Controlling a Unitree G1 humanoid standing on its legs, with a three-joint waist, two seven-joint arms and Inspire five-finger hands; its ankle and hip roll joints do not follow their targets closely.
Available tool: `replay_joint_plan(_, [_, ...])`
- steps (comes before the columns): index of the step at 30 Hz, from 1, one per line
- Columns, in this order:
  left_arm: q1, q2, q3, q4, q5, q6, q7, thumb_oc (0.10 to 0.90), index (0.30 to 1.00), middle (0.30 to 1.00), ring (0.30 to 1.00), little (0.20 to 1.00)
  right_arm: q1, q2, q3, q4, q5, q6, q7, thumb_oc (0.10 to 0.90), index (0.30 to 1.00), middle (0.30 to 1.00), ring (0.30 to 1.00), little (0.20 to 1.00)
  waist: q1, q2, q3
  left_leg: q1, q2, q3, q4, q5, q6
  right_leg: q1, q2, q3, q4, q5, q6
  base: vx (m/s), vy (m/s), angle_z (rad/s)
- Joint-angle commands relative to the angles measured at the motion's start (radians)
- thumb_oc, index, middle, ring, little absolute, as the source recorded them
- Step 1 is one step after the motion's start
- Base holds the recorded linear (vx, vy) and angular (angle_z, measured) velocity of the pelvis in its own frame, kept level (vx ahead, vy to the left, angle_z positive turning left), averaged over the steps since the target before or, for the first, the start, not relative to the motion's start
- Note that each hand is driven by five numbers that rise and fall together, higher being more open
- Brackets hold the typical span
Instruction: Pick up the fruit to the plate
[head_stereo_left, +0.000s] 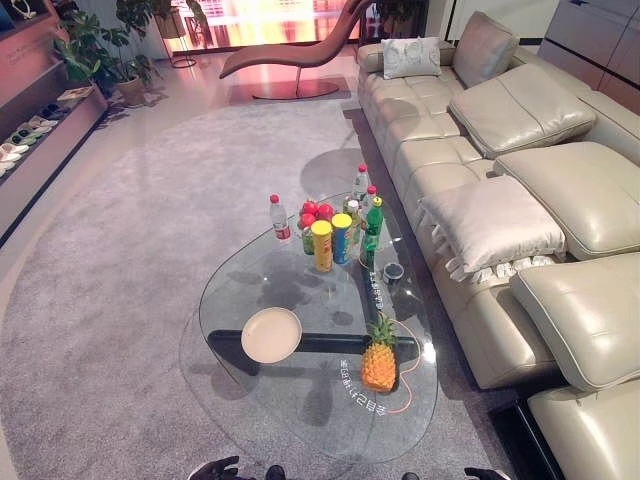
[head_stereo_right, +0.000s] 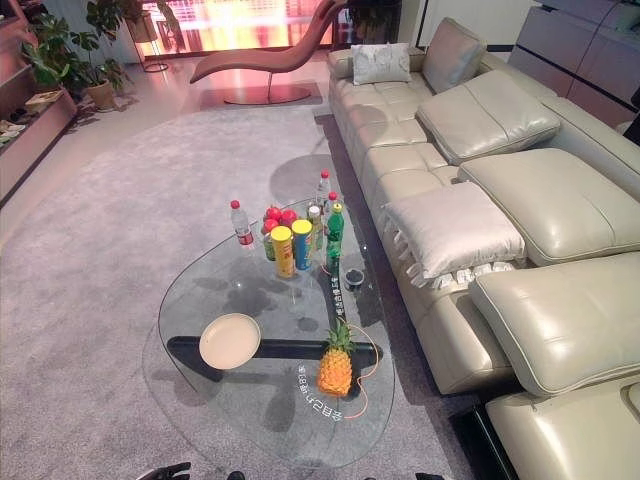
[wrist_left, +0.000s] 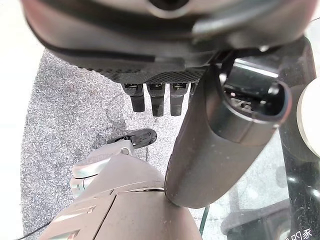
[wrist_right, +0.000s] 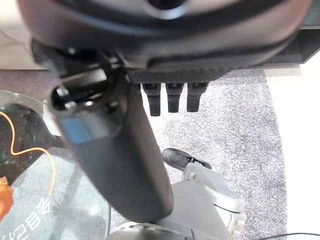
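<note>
The pineapple (head_stereo_left: 379, 361) stands upright near the close edge of the glass worktop (head_stereo_left: 250, 290), well apart from the round cream plate (head_stereo_left: 271, 334), which lies to its left. Further back on the worktop cluster red apples (head_stereo_left: 316, 212), a yellow and a blue snack tube (head_stereo_left: 322, 245), a green bottle (head_stereo_left: 372, 229) and clear water bottles (head_stereo_left: 280, 218), with a cream sofa (head_stereo_left: 500, 190) along the right side. The left hand (wrist_left: 155, 97) and the right hand (wrist_right: 172, 95) hang low over the grey carpet (head_stereo_left: 110, 280) beside the worktop's close edge, fingers straight and relaxed, each grasping nothing.
</note>
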Motion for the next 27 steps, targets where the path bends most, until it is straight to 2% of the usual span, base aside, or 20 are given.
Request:
replay_joint_plan(1, [-0.078,0.026,-0.006,0.051,-0.012,-0.019,-0.044,0.800,0.900,0.900,0.900,0.900,-0.067,-0.023,-0.014,0.033,0.008,-0.006,-0.003,0.800,0.900,0.900,0.900,0.900,0.007,-0.004,0.052,0.010,0.078,0.051,0.005,0.013,-0.031,-0.017,-0.133,-0.142,0.004,0.074,0.060,0.00,0.000,0.00])
replay_joint_plan(8, [-0.083,0.032,-0.015,0.037,-0.047,-0.011,-0.050,0.800,0.900,0.900,0.900,0.900,-0.072,-0.035,-0.018,0.038,0.004,-0.006,0.001,0.800,0.900,0.900,0.900,0.900,0.007,0.002,0.058,0.012,0.080,0.053,0.005,0.014,-0.030,-0.015,-0.132,-0.144,0.004,0.072,0.059,0.00,0.000,0.00])
replay_joint_plan(27, [-0.070,0.022,-0.006,0.053,-0.036,-0.033,-0.040,0.800,0.900,0.900,0.900,0.900,-0.063,-0.030,-0.027,0.047,0.005,-0.019,-0.006,0.800,0.900,0.900,0.900,0.900,0.008,-0.002,0.054,0.006,0.077,0.055,0.005,0.011,-0.030,-0.026,-0.135,-0.146,0.004,0.075,0.060,0.00,0.000,0.00])
